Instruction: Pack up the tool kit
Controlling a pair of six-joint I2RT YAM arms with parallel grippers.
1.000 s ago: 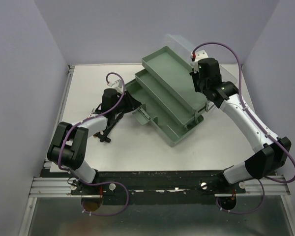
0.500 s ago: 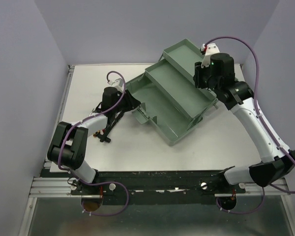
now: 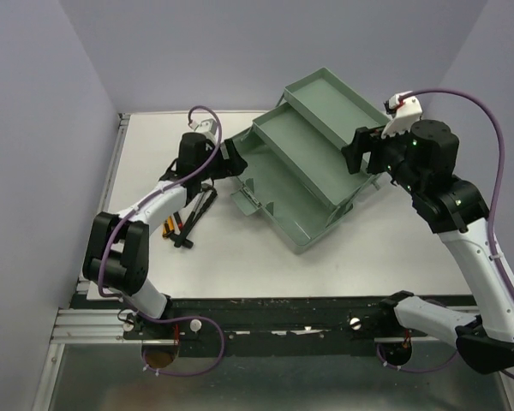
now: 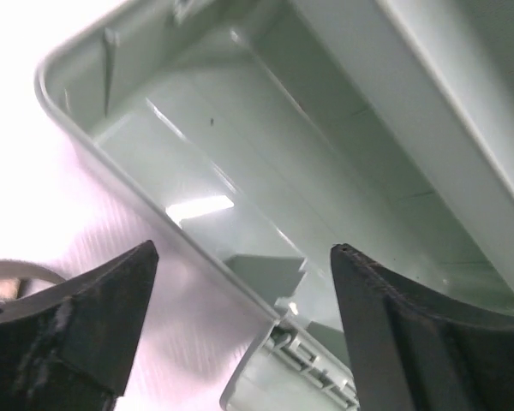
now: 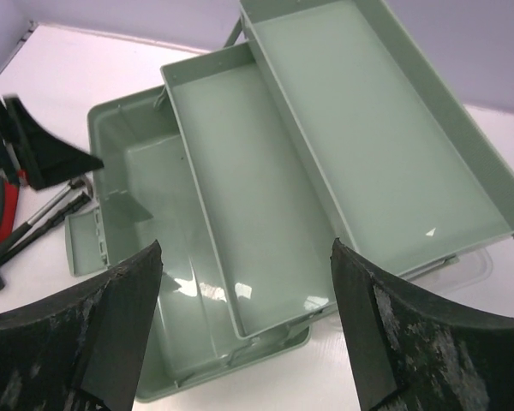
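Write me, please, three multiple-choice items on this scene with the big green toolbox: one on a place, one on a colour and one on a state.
1. Where do the loose black- and orange-handled hand tools lie?
A. In the top tray
B. On the white table, left of the large rectangular plastic toolbox
C. On the toolbox's lid

2. What colour is the toolbox?
A. Red
B. Sage green
C. Blue

3. What state is the toolbox in?
A. Shut and latched
B. Turned upside down
C. Open, its flat rectangular trays spread in steps

Answers:
1 B, since the tools rest on the tabletop outside the box.
2 B, since every wall and tray is pale green.
3 C, since both trays and the bottom compartment show, all empty.
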